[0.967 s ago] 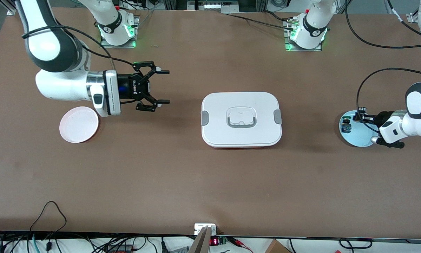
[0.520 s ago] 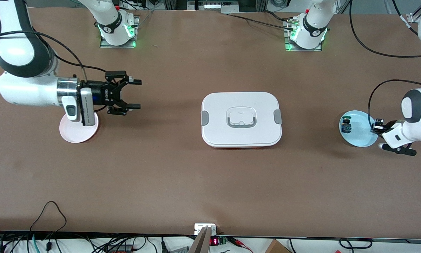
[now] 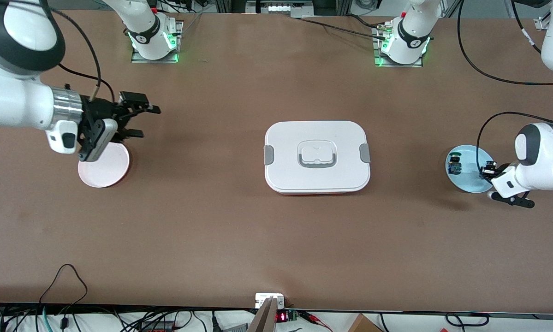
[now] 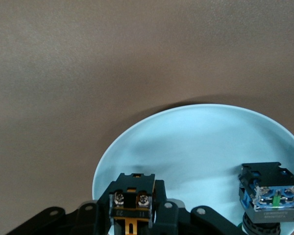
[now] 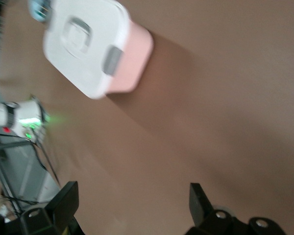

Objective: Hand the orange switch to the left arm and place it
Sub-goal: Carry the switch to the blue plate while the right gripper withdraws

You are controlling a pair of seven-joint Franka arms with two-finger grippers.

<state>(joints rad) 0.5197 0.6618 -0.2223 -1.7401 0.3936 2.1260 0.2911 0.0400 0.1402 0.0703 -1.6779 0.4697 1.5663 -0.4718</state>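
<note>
My left gripper [image 3: 486, 170] is over the rim of the light blue plate [image 3: 466, 177] at the left arm's end of the table. It is shut on the orange switch [image 4: 132, 202]: the black-and-yellow body shows between the fingers, the cap is hidden. My right gripper [image 3: 143, 121] is open and empty above the table beside the pink plate [image 3: 102, 174]; it also shows in the right wrist view [image 5: 132, 208]. The white box [image 3: 317, 157] sits closed at the table's middle between the two grippers, and also shows in the right wrist view [image 5: 88, 49].
A similar switch with green cap and blue body [image 3: 454, 165] lies on the blue plate; it also shows in the left wrist view [image 4: 269, 197] on that plate [image 4: 196, 147]. Cables run along the table's near edge.
My right arm has drawn back from the box toward its own end, now by the pink plate, still open. My left gripper has shifted over the blue plate with the switch in it.
</note>
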